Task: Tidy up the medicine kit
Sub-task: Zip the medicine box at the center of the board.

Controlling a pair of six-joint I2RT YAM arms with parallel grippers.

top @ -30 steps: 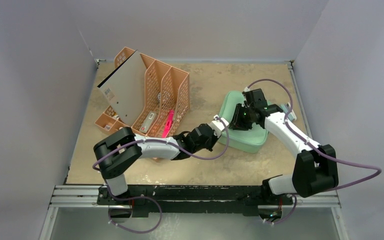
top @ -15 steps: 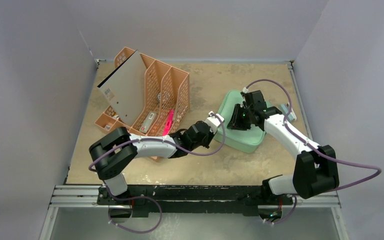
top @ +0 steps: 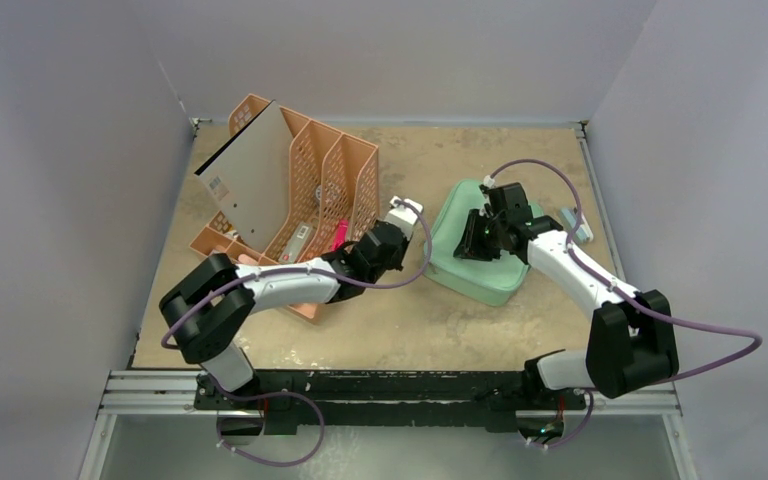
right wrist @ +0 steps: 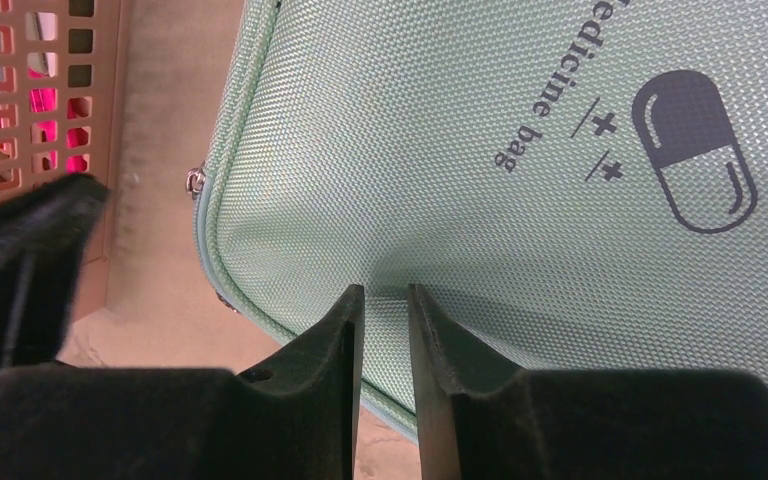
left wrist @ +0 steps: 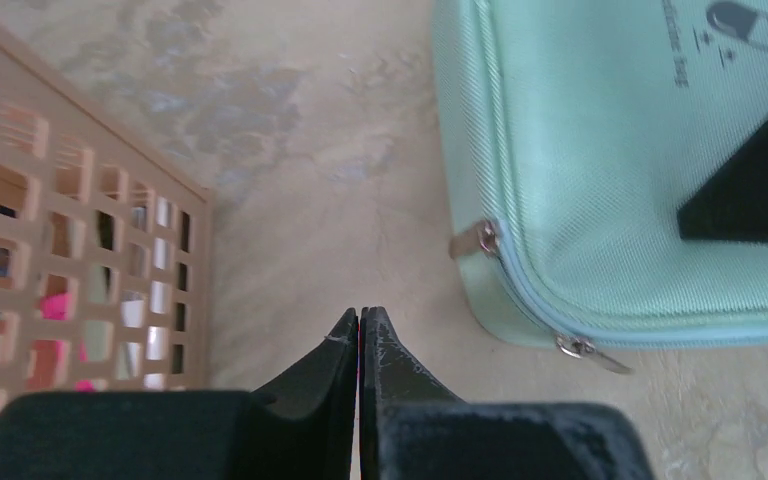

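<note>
The medicine kit (top: 480,268) is a mint-green soft case lying zipped shut right of centre, printed with a pill logo (right wrist: 695,150). Two metal zipper pulls (left wrist: 475,240) hang at its left edge. My right gripper (top: 472,243) is over the lid. Its tips (right wrist: 385,292) touch the fabric and its jaws stand a narrow gap apart, with only lid fabric showing between them. My left gripper (top: 397,222) hovers over bare table between the rack and the kit, touching neither. In the left wrist view it (left wrist: 360,315) is shut with nothing in it.
An orange mesh file rack (top: 310,190) stands at the back left, holding a white board (top: 250,180) and a pink item (top: 338,240). A small bluish object (top: 575,225) lies just right of the kit. Grey walls close in the table on three sides.
My left gripper has drawn back from the kit's left edge, moving left and away toward the rack. The right gripper stays on the lid, its jaws slightly narrower.
</note>
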